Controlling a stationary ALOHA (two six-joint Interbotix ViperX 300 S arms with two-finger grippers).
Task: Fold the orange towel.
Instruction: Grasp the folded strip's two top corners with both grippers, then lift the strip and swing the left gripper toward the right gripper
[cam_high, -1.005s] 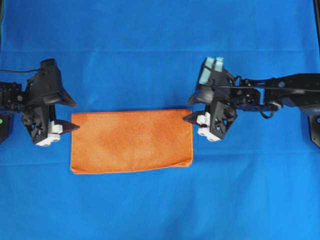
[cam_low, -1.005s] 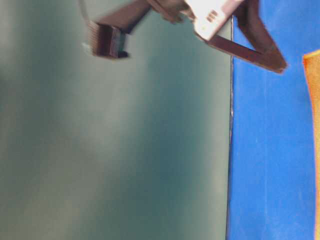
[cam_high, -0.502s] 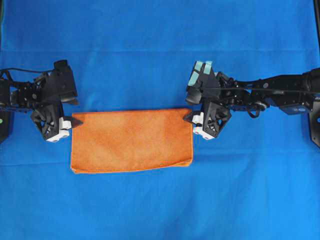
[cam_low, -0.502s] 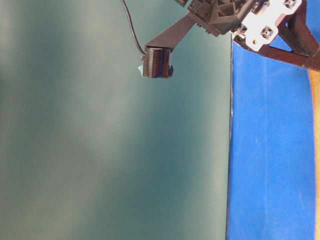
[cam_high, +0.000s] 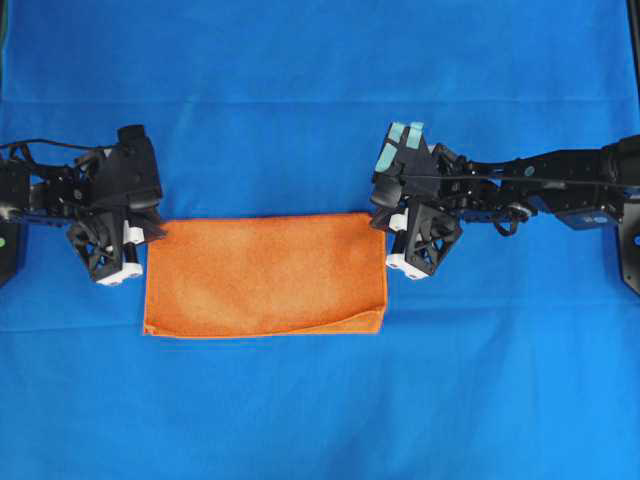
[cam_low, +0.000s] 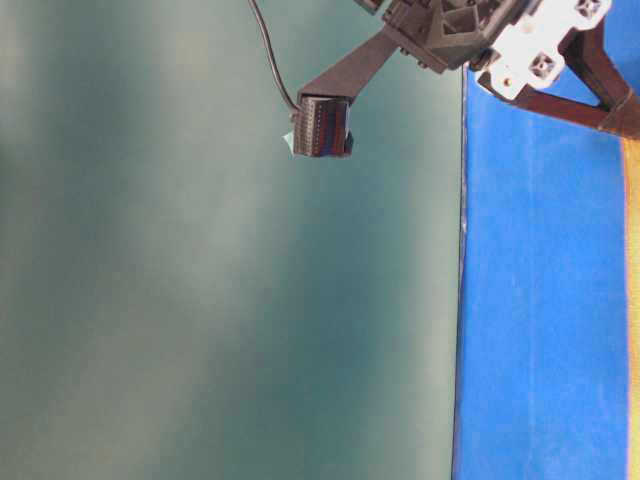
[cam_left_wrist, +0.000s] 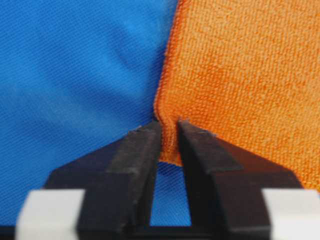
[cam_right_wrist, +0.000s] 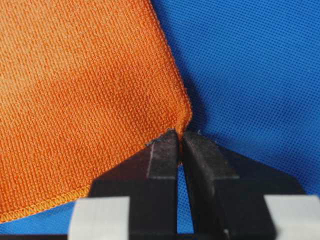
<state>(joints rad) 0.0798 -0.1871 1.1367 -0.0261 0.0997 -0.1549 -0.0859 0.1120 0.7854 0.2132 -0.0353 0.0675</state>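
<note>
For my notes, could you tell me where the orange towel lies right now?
In the overhead view the orange towel lies mid-frame on the blue sheet, between the left gripper and right gripper.

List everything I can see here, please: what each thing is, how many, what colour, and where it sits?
orange towel: one, orange, already folded into a rectangle, lying flat in the middle of the blue sheet.
blue sheet: one, bright blue, spread under the towel and filling the overhead view.
backdrop: one, dull grey-green, beside the sheet in the table-level view.
left gripper: one, black with white blocks, at the towel's left end, pinching its upper-left corner.
right gripper: one, black with white blocks, at the towel's right end, pinching its upper-right corner.
arms: two, black, reaching in from the left and right edges.
</note>
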